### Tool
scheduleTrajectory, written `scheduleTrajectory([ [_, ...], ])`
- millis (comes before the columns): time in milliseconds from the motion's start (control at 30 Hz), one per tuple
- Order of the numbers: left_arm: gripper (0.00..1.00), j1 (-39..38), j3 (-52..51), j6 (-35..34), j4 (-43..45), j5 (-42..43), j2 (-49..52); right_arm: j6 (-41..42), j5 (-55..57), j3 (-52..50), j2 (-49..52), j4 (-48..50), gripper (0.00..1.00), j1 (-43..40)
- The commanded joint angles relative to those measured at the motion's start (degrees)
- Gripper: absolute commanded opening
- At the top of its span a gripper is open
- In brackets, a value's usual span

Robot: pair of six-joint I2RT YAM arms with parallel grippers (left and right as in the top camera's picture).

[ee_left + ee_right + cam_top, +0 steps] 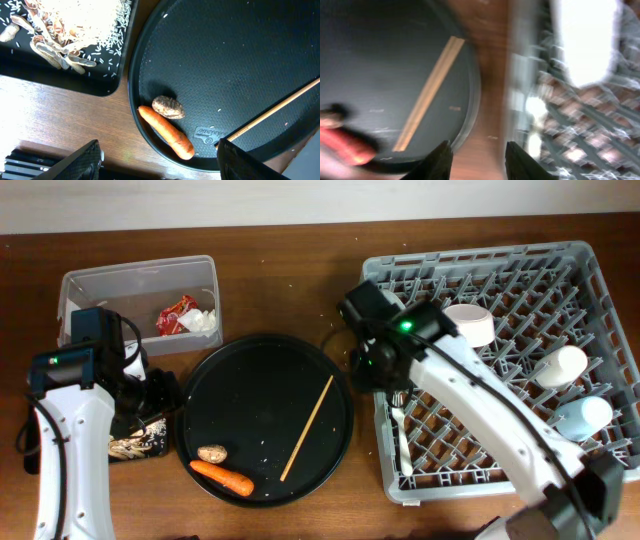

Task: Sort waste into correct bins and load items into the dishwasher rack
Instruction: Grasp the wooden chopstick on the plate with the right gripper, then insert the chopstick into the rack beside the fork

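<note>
A dark reddish-brown wooden table fills almost the whole overhead view, its grain running side to side under soft, even light that casts only faint shadows. Beyond the table's far edge a narrow pale strip spans the picture's full width, slightly broader toward the table's left end; whether it is wall or floor cannot be told. The left wrist camera shows the tabletop a warmer brown, with fine grain lines and a dull sheen. The right wrist camera shows a blurred reddish band of it.
</note>
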Motion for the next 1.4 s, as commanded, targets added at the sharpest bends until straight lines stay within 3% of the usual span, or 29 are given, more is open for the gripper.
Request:
scheduleTrajectory([
  [0, 0.74, -0.07, 0.46, 0.74, -0.04, 0.02, -0.81, 2.05, -7.56, 0.81, 1.29, 4.11, 0.41, 5.11],
  [200, 0.74, -0.07, 0.46, 0.74, -0.17, 0.04, -0.81, 18.86, -7.32, 0.76, 16.68, 6.69, 0.42, 13.16],
  [300, 0.74, -0.09, 0.46, 0.74, -0.2, 0.04, -0.81, 23.5, -7.5, 0.76, 22.43, 7.08, 0.42, 14.12],
  [733, 0.74, -0.09, 0.46, 0.74, -0.07, 0.04, -0.81, 24.83, -7.15, -7.28, 26.97, 17.03, 0.41, 14.16],
  [933, 0.74, -0.07, 0.46, 0.74, -0.07, 0.04, -0.81, 23.89, -6.95, -7.67, 26.93, 16.7, 0.16, 13.73],
  [1367, 0.74, -0.07, 0.46, 0.74, -0.02, 0.02, -0.81, 16.52, -6.93, -1.66, 26.51, 11.52, 0.07, 8.17],
])
